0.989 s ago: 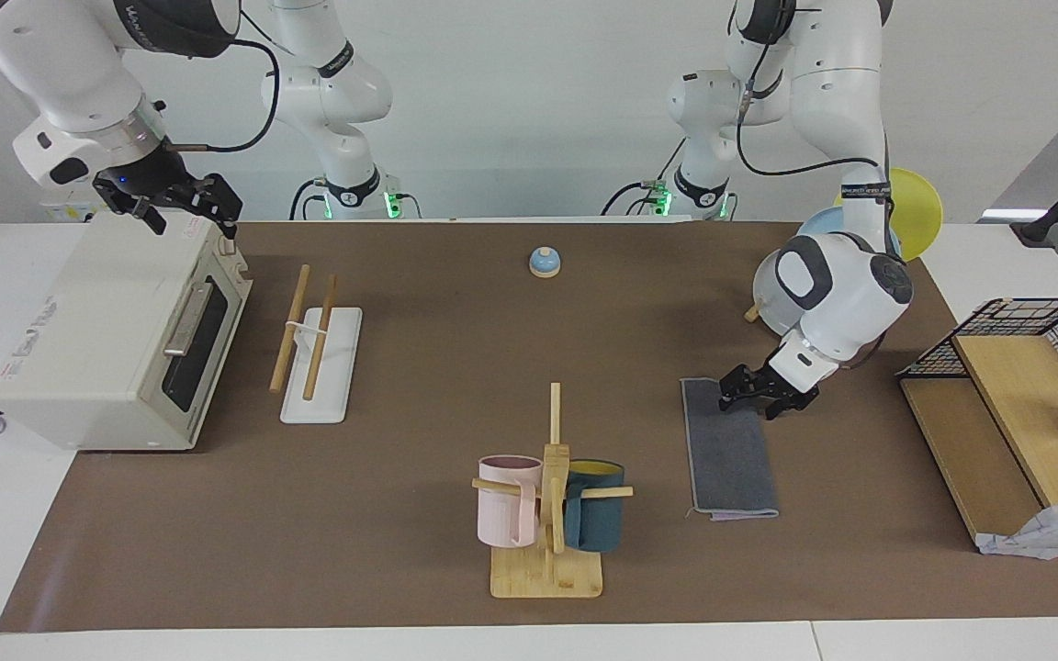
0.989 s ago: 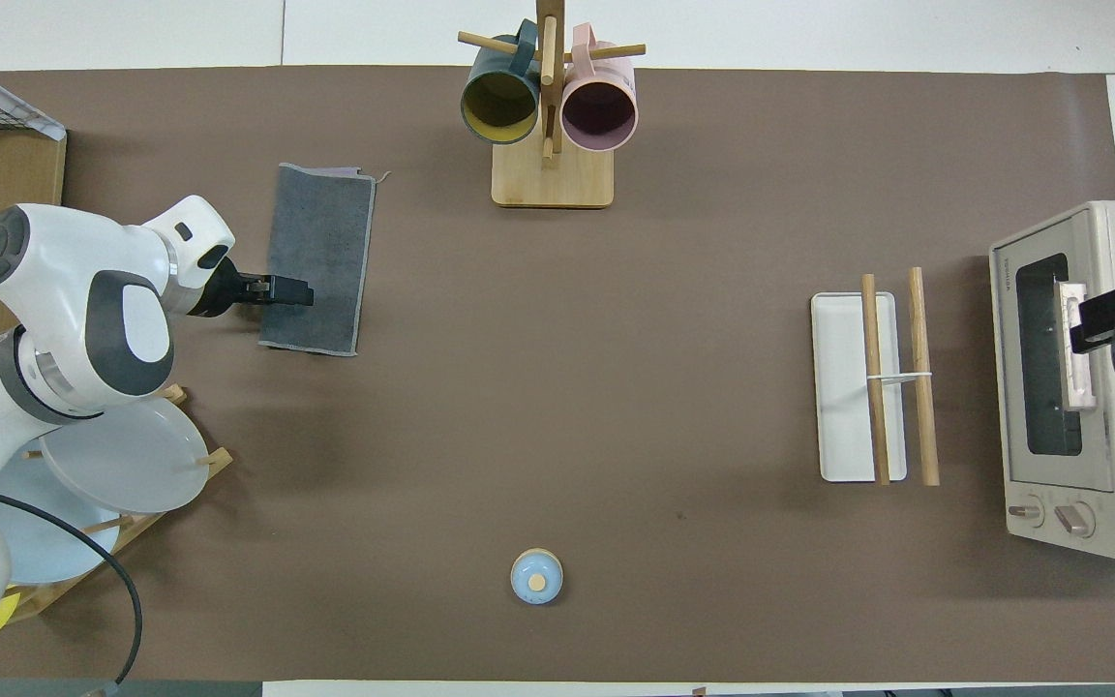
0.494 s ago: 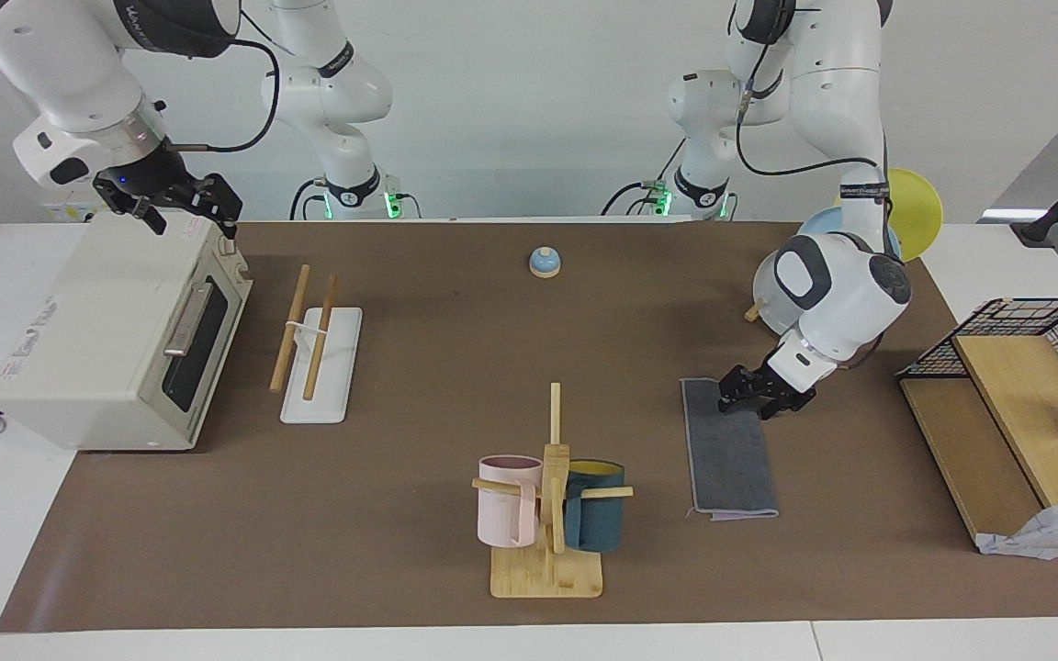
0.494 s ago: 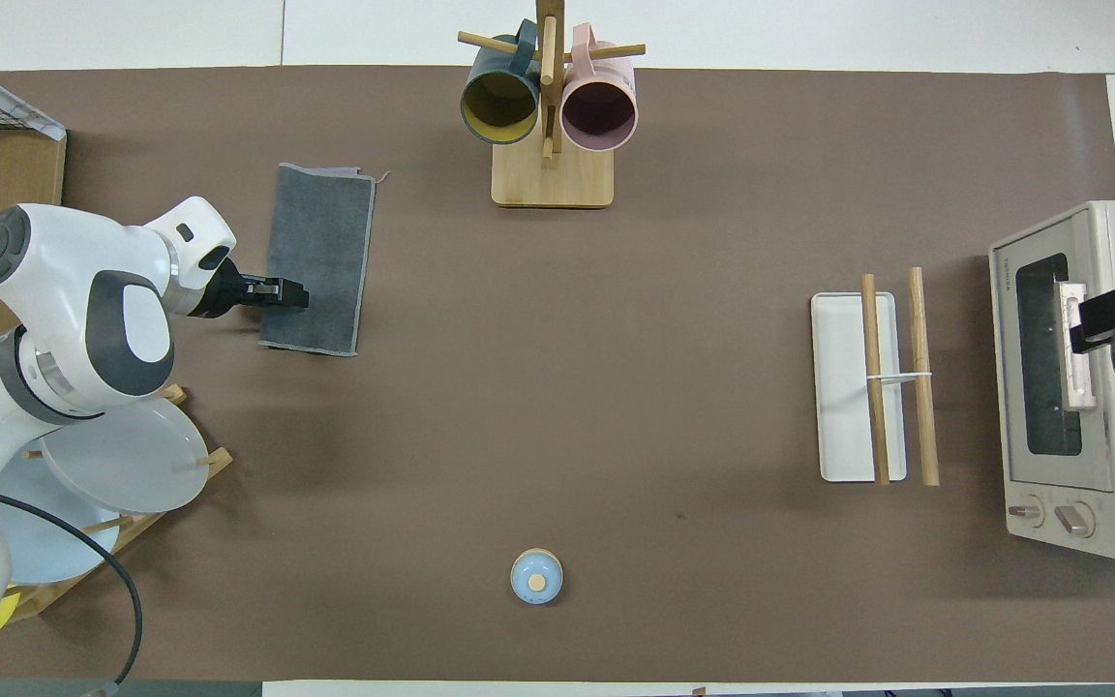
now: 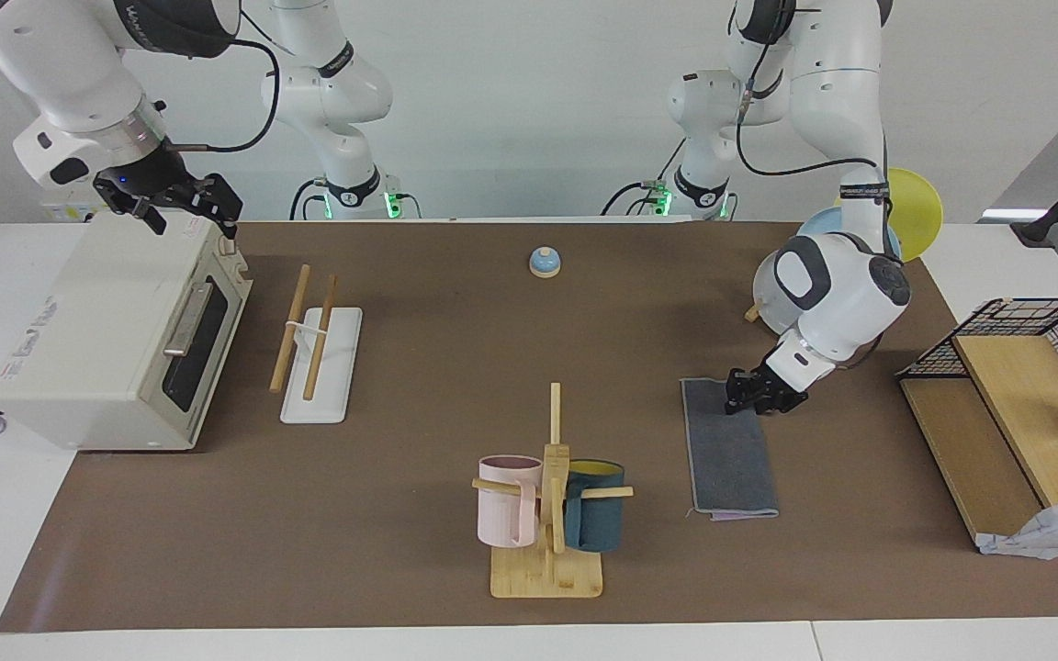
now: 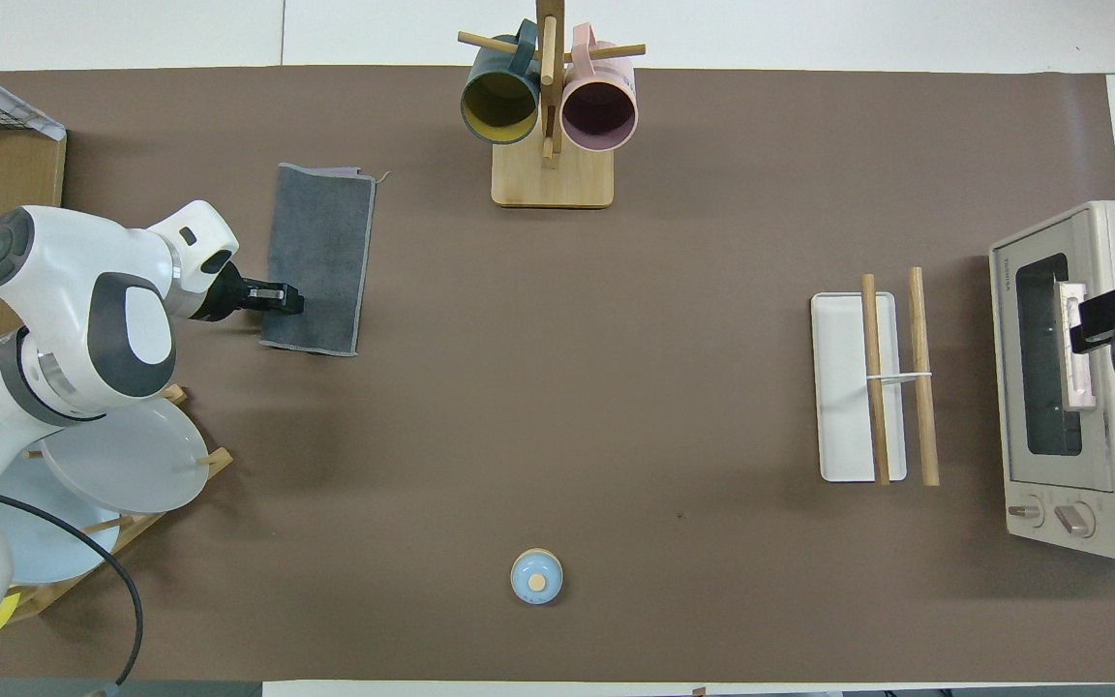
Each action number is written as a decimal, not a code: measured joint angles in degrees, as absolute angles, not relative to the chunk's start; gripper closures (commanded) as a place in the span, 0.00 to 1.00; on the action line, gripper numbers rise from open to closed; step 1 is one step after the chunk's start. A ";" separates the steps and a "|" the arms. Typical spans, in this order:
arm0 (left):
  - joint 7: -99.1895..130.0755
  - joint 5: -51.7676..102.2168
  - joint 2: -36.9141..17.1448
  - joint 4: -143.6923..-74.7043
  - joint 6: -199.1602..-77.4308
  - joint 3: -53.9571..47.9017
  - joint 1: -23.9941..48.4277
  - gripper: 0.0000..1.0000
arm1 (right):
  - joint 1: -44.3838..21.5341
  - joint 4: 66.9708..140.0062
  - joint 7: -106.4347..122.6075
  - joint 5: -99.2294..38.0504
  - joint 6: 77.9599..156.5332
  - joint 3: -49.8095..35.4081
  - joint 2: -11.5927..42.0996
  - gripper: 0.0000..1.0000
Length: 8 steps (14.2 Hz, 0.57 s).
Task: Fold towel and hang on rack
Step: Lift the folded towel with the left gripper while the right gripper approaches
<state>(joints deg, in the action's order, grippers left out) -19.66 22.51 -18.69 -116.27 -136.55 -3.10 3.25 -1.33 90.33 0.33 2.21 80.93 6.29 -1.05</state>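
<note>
The towel (image 5: 731, 454) lies folded into a narrow strip on the brown mat, dark grey face up, with a sliver of purple at its end farthest from the robots; it also shows in the overhead view (image 6: 320, 247). My left gripper (image 5: 757, 397) is low at the towel's long edge toward the left arm's end, near the corner closest to the robots (image 6: 279, 296). The rack (image 5: 313, 344), two wooden rods on a white base, stands toward the right arm's end (image 6: 872, 378). My right gripper (image 5: 182, 204) waits open above the toaster oven.
A toaster oven (image 5: 116, 330) stands beside the rack. A mug tree (image 5: 549, 500) with a pink and a teal mug stands beside the towel. A plate stand (image 6: 103, 465) and a wooden shelf with a wire basket (image 5: 1007, 413) flank the left arm. A small blue bell (image 5: 545, 263) sits near the robots.
My left gripper has drawn back a little from over the towel toward its edge at the left arm's end and looks narrower. The towel and right arm have not moved.
</note>
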 measured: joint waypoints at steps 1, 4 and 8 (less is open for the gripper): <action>-19.69 22.62 -18.62 -116.22 -136.50 -3.16 3.25 1.00 | -1.33 90.33 0.33 2.21 80.93 6.29 -1.05 0.00; -19.45 22.76 -18.51 -116.04 -136.32 -3.05 3.22 1.00 | -1.33 90.33 0.33 2.21 80.93 6.29 -1.05 0.00; -9.90 22.31 -17.81 -110.66 -129.99 -2.98 3.19 1.00 | -1.33 90.33 0.33 2.21 80.93 6.29 -1.05 0.00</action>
